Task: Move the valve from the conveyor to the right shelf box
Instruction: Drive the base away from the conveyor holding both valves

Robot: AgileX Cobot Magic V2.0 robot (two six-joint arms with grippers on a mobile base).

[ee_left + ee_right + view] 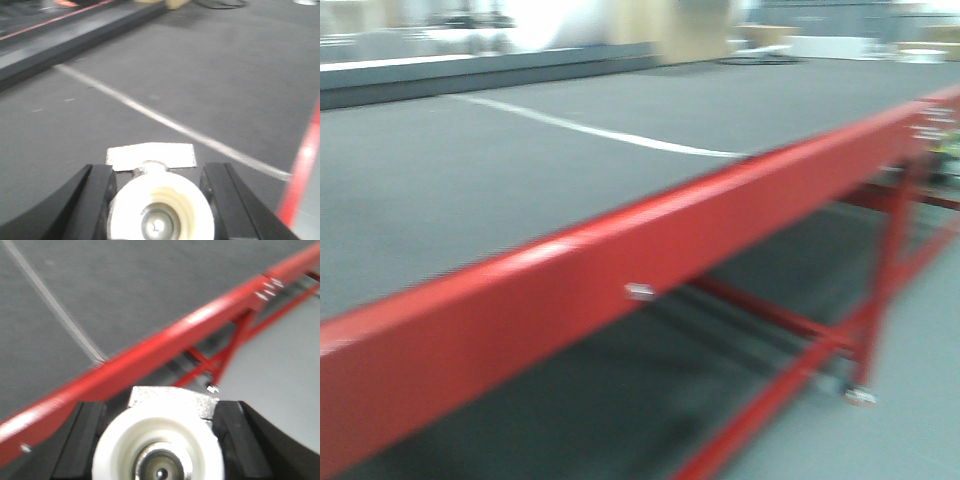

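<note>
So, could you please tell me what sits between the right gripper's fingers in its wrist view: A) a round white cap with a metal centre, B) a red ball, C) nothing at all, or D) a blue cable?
A: a round white cap with a metal centre, apparently one end of the valve, fills the gap between the black fingers of the right gripper.

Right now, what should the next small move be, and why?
Probably keep both shut and turn the base to find the shelf: the left gripper holds a valve, the right gripper a second valve, but only the red table shows.
</note>
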